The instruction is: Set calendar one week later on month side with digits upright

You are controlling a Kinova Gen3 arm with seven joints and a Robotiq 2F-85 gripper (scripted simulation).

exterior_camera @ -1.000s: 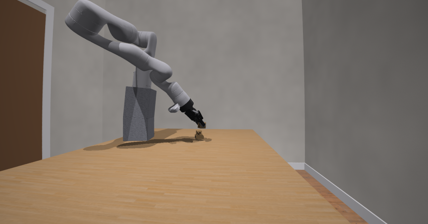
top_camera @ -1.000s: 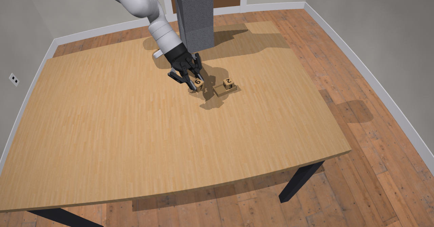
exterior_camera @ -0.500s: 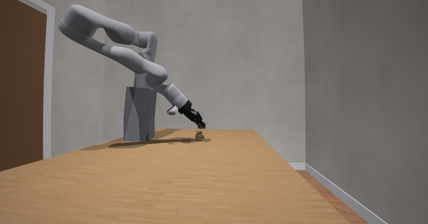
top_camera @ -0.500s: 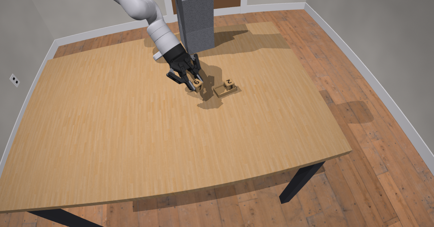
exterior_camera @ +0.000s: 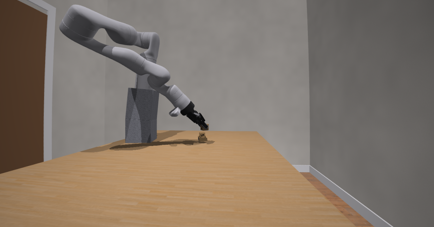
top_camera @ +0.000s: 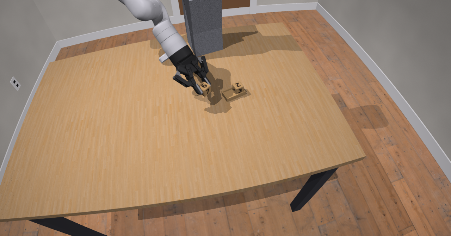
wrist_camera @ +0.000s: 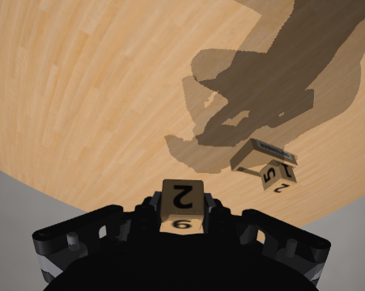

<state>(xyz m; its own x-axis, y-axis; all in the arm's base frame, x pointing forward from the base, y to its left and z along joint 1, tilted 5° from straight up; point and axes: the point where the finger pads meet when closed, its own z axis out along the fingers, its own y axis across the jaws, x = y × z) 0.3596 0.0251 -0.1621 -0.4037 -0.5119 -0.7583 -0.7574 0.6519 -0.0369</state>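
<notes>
Okay, gripper (top_camera: pixel 203 85) (exterior_camera: pixel 205 126) (wrist_camera: pixel 182 203) first: clenched on the held cube (top_camera: pixel 206 89) (exterior_camera: pixel 207 127) (wrist_camera: pixel 182 198), up off the counter (top_camera: pixel 141 124) (exterior_camera: pixel 182 177) (wrist_camera: pixel 89 101). Wrist view has a 2 and a 6 or 9 on it. Tray (top_camera: pixel 231 97) (exterior_camera: pixel 202 139) (wrist_camera: pixel 241 155) sits on the counter, 3 o'clock of the held cube from the top, about 2 o'clock in wrist. Second cube (top_camera: pixel 238 87) (exterior_camera: pixel 202 134) (wrist_camera: pixel 277 178) is in the tray's 3 o'clock end, top view; its 5 lies sideways in exterior. Month lettering too small to read.

Risks: wrong wrist roll leaves a digit sideways or flipped; tilted release could perch the cube on the rim; coming in too far toward 3 o'clock might bump the second cube or shove the tray.
</notes>
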